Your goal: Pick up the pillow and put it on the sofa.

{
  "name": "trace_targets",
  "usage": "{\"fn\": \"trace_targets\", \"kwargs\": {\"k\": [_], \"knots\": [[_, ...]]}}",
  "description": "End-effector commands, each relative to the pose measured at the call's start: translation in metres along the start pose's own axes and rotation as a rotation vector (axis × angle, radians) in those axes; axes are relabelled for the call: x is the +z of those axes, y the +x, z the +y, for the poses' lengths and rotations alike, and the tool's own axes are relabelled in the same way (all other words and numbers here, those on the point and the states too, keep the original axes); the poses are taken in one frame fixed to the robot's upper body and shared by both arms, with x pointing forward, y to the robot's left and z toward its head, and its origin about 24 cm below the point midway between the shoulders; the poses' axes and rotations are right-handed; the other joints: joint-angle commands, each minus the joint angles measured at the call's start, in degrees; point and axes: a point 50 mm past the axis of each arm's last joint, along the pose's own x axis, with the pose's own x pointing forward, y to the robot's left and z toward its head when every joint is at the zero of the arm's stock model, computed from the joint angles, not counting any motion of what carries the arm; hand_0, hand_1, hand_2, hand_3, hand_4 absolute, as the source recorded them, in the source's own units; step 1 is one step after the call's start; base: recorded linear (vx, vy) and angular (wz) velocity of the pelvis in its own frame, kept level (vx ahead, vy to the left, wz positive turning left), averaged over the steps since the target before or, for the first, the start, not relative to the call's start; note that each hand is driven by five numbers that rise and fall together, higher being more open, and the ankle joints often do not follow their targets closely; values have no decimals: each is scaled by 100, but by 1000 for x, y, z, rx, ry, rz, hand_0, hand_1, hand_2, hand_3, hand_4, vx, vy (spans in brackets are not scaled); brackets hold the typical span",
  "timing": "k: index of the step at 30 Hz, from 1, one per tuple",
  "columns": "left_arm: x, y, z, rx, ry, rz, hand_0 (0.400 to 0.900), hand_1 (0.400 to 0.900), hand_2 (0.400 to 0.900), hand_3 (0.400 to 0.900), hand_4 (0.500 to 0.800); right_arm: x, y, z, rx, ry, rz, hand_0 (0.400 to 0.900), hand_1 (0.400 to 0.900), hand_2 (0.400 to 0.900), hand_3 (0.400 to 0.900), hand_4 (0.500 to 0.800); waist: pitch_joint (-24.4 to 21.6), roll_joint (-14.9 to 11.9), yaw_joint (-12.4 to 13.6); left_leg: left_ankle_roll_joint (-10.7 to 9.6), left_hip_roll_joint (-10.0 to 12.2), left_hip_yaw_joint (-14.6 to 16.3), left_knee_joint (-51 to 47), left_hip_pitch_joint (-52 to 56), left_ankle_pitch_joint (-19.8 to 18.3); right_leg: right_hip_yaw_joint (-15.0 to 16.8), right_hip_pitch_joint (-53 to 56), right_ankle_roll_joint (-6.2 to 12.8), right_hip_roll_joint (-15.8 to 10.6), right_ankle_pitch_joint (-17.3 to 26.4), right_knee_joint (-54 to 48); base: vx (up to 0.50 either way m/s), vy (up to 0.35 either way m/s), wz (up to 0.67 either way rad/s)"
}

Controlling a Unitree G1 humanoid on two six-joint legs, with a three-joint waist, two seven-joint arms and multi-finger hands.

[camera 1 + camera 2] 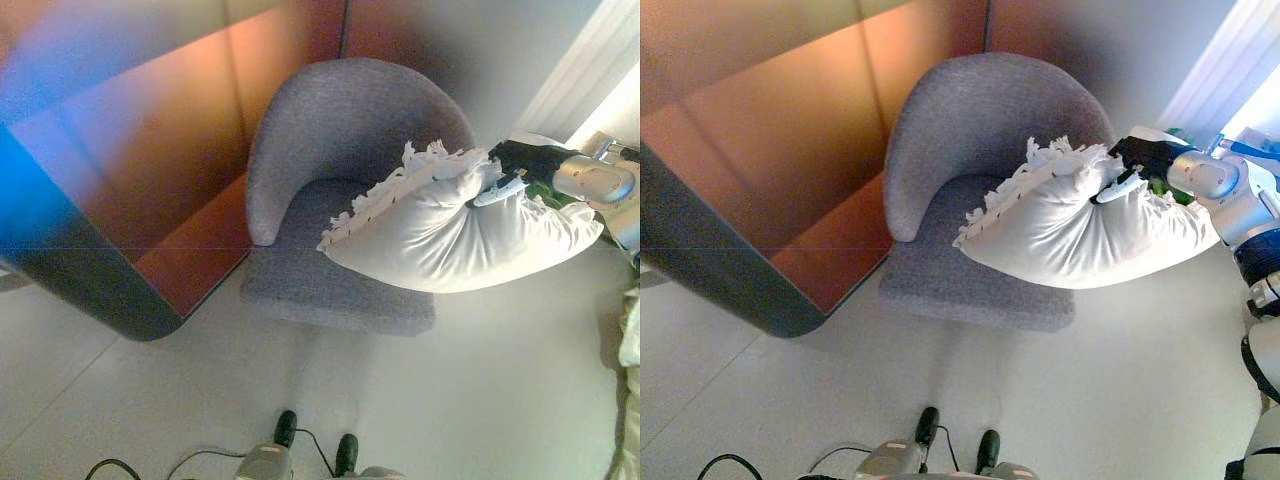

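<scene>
The right eye view shows more of the right arm than the left, whose right hand (515,170) pinches the top edge of the white frilled pillow (450,230), held above the grey sofa (330,150) seat's right side.

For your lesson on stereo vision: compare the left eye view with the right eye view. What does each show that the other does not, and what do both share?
Only the left eye view: a pale object at the right edge, too cropped to identify.

Only the right eye view: more of the right arm behind the hand.

Both: the right hand gripping the white frilled pillow, held over the grey sofa, with the orange wall at left. The left hand shows in neither.
</scene>
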Motion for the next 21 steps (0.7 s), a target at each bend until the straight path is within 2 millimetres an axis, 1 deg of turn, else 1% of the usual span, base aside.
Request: {"fn": "trace_targets", "kwargs": {"k": [1,3,6,8,10,11,13,15,16,18,21], "knots": [[-42,-5,15,37,81,162,900,900,900,900,800,53,-23,-87,-281,70,-96,400,400,400,400,500,-501,-347,255,-3,-181,-145,-42,227,-498,-128,109,239,-1,-107,214,25,17,17],[-40,-5,16,39,81,156,900,900,900,900,800,59,-19,-84,-279,45,-85,400,400,400,400,500,-452,-353,321,-4,-183,-190,-33,185,-488,-153,88,237,-4,-108,216,-5,7,15],[-36,-5,19,47,81,140,900,900,900,900,800,80,-13,-83,-288,-7,-111,400,400,400,400,500,-333,-372,427,1,-196,-282,-23,91,-452,-217,29,230,-7,-92,216,-32,-8,14],[-34,-5,21,54,79,132,900,900,900,900,800,98,-11,-82,-292,-30,-153,400,400,400,400,500,-261,-387,501,2,-202,-332,-23,50,-436,-273,13,226,-10,-90,208,-21,-12,13],[-32,-6,22,58,78,126,900,900,900,900,800,110,-10,-82,-303,-38,-169,400,400,400,400,500,-194,-398,556,1,-205,-373,-23,11,-422,-323,-1,220,-10,-93,205,-22,-10,12],[-31,-6,22,59,73,121,900,900,900,900,800,112,-9,-83,-307,-42,-162,400,400,400,400,500,-165,-397,583,-2,-200,-389,-24,-10,-414,-352,-7,213,-12,-96,197,-16,-3,12],[-30,-5,21,58,66,112,900,900,900,900,800,114,-10,-86,-332,-36,-143,400,400,400,400,500,-118,-381,618,-4,-204,-420,-35,-32,-398,-381,-11,207,-15,-92,174,-8,12,13],[-29,-5,21,59,63,106,900,900,900,900,800,109,-10,-88,-360,-40,-99,400,400,400,400,500,-79,-377,645,-5,-212,-450,-38,-69,-393,-398,-19,210,-12,-85,142,-21,4,11],[-29,-5,21,60,58,101,900,900,900,900,800,103,-11,-92,-387,-36,-65,400,400,400,400,500,-53,-376,666,-7,-218,-471,-42,-107,-386,-406,-37,216,-11,-73,110,-43,-2,6],[-29,-6,23,61,50,91,900,900,900,900,800,99,-13,-97,-417,-19,-44,400,400,400,400,500,0,-369,688,-12,-219,-490,-42,-160,-371,-423,-76,215,-10,-69,99,-63,2,5],[-26,-7,25,51,26,68,900,900,900,900,800,87,-20,-109,-468,11,24,400,400,400,400,500,80,-317,707,-22,-225,-496,-42,-280,-345,-443,-160,211,-12,-52,58,-88,27,8]]}}
